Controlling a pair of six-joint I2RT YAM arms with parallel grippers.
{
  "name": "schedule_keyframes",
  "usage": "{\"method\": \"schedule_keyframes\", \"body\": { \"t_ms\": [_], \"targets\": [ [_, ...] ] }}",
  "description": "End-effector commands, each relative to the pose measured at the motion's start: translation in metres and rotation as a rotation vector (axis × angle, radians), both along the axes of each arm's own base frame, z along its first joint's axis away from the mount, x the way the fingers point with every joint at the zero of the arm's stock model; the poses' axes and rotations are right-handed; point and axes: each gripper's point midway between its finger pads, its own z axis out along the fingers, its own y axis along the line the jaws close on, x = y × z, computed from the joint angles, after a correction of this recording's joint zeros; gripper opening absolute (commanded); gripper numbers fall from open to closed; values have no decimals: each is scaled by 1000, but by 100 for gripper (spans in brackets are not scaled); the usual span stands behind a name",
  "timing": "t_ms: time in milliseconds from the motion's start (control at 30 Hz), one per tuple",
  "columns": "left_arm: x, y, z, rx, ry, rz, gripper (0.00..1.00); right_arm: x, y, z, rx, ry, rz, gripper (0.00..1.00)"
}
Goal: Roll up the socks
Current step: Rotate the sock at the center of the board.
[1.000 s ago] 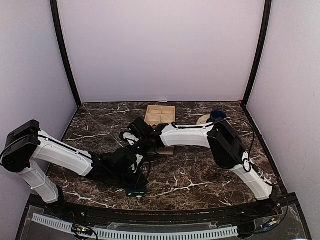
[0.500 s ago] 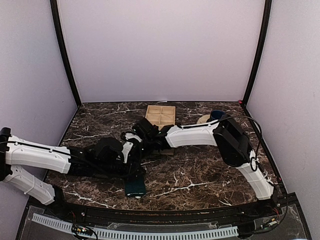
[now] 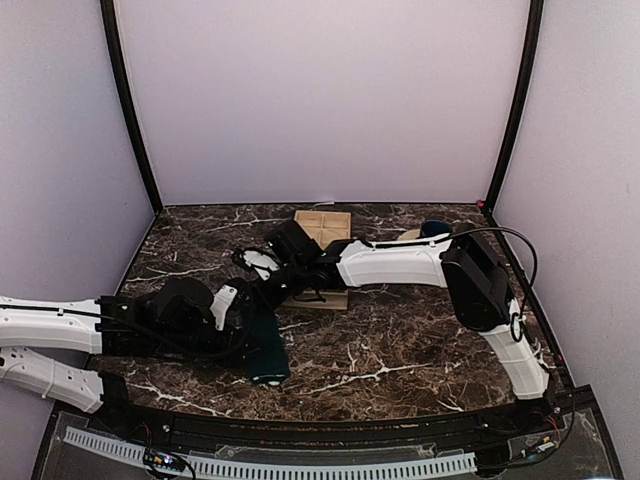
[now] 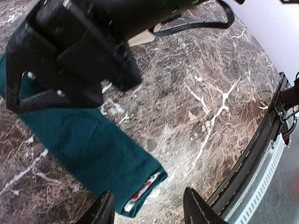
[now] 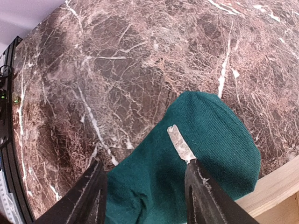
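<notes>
The teal sock [image 3: 266,345] lies flat on the marble, stretched from the table's middle toward the near edge. In the left wrist view its cuff end [image 4: 140,186] shows a strip of red and white from the argyle sock tucked inside it. My left gripper [image 4: 149,212] is open, its fingertips straddling that cuff end without gripping it. My right gripper [image 5: 147,196] is open above the sock's far, rounded end [image 5: 210,149], one fingertip next to a pale label [image 5: 181,143]. From above, the left gripper [image 3: 243,335] sits left of the sock and the right gripper [image 3: 262,283] at its far end.
A wooden compartment tray [image 3: 322,229] stands at the back middle, with a flat wooden piece [image 3: 325,299] under the right arm; its edge [image 5: 275,189] shows beside the sock. A dark blue mug [image 3: 435,230] is at the back right. The table's black front rail [image 4: 266,149] runs close to the cuff.
Both grippers have opened. The left arm has drawn back to the left and the right gripper has moved away from the near edge. The teal sock now lies longer, where only its end showed.
</notes>
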Motion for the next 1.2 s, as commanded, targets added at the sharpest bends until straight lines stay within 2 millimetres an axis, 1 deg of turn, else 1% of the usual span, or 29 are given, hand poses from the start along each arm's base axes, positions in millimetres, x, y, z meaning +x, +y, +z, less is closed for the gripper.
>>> {"method": "schedule_keyframes", "body": {
  "t_ms": [0, 100, 233, 267, 400, 533, 700, 767, 867, 1000, 1067, 1100, 1133, 1167],
  "targets": [
    [-9, 15, -11, 46, 19, -9, 53, -1, 6, 26, 52, -5, 21, 57],
    [-9, 19, -12, 66, 18, -3, 53, -1, 6, 18, 32, 18, 19, 60],
    [-8, 27, -15, 87, 13, 24, 51, 0, 3, 8, -4, 49, -8, 62],
    [-7, 30, -16, 92, 12, 39, 49, 0, 2, -3, -31, 67, -9, 63],
    [-4, 35, -10, 71, -16, 68, 46, -1, 0, -20, -73, 110, -23, 64],
    [-3, 40, -5, 56, -38, 82, 43, -1, 0, -32, -88, 164, -31, 64],
    [-2, 46, -8, 79, -40, 98, 41, -2, -3, -42, -107, 219, -40, 64],
    [-1, 46, -7, 79, -46, 101, 41, -4, -3, -40, -94, 233, -38, 70],
    [1, 45, -5, 77, -63, 103, 39, -5, -4, -33, -58, 242, -44, 71],
    [3, 47, -9, 99, -71, 106, 39, -5, -4, -21, -16, 249, -38, 72],
    [9, 50, -10, 126, -88, 132, 39, -5, -3, -16, -4, 251, -34, 73],
    [14, 53, -11, 148, -102, 159, 39, -5, -3, -14, 0, 251, -34, 95],
    [19, 57, -10, 163, -115, 197, 39, -4, -3, -11, 8, 244, -35, 100],
    [24, 60, -9, 172, -127, 232, 39, -4, -4, -9, 16, 237, -36, 100]
  ]
}}
